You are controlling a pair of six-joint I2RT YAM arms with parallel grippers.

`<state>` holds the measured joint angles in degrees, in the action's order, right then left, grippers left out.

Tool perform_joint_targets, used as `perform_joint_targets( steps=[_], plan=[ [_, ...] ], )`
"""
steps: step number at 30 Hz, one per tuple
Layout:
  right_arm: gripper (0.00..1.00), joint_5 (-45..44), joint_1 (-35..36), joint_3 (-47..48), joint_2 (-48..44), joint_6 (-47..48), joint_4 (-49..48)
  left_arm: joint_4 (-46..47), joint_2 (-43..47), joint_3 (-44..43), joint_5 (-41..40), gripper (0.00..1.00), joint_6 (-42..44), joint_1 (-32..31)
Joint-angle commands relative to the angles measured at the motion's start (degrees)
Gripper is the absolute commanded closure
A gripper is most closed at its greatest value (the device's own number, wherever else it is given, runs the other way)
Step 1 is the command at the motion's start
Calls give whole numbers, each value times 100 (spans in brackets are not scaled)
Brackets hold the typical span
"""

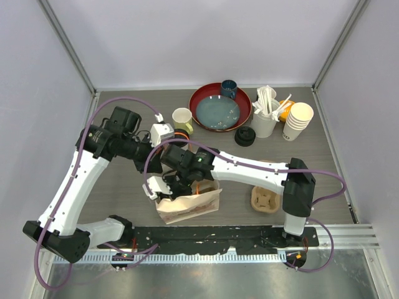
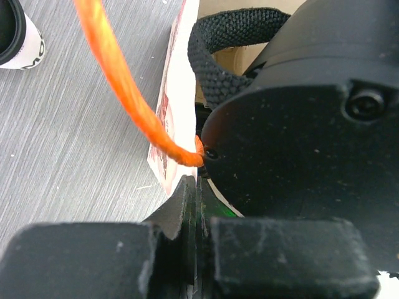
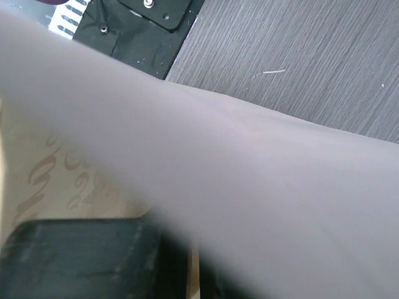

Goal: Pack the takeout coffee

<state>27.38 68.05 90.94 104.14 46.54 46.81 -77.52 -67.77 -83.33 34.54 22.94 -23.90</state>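
A tan paper bag [image 1: 190, 207] stands near the table's front edge, with both grippers at its mouth. My left gripper [image 1: 161, 170] is shut, and in the left wrist view its fingertips [image 2: 198, 187] pinch the bag's printed rim [image 2: 177, 93]. An orange cable [image 2: 118, 81] and the right arm's black body [image 2: 299, 143] crowd that view. My right gripper [image 1: 168, 194] is shut too. Its view shows a thin strip of paper between the dark fingers [image 3: 196, 271], and the bag wall [image 3: 249, 187] blurs across the frame. The takeout coffee stands behind the bag.
A cardboard cup carrier [image 1: 265, 199] lies right of the bag. At the back stand a pale yellow mug [image 1: 182, 118], a red plate [image 1: 202, 99] holding a blue dish, a dark blue cup [image 1: 229, 88], stacked black lids [image 1: 244, 136], a cup of stirrers [image 1: 265, 118] and stacked paper cups [image 1: 298, 120].
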Motion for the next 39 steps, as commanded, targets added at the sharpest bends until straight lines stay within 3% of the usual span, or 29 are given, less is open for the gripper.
perform_joint_targets(
  steps=[1, 5, 9, 12, 25, 34, 35, 39],
  plan=[
    [97, -259, 15, -410, 230, -172, -57, -88, 35, -175, 123, 100, -44, -45],
    [90, -356, 33, -349, 46, -242, -119, -80, 44, -149, 88, 100, -44, -44],
    [66, -444, 68, -226, -121, -347, -154, -97, 53, -148, 44, 100, -44, -36],
    [55, -514, 77, -147, -244, -444, -225, -97, 62, -148, 9, 100, -44, -45],
    [44, -953, 138, -85, -912, -515, -681, -79, 88, -113, -202, 100, -44, -36],
    [30, -1208, 138, -357, -1545, -647, -1305, -71, 88, -122, -264, 100, -61, -36],
    [22, -1217, 147, -383, -1606, -673, -1332, -62, 88, -122, -273, 100, -53, -44],
    [21, -1279, 147, -401, -1695, -805, -1481, -71, 97, -131, -273, 100, -70, -44]
  ],
)
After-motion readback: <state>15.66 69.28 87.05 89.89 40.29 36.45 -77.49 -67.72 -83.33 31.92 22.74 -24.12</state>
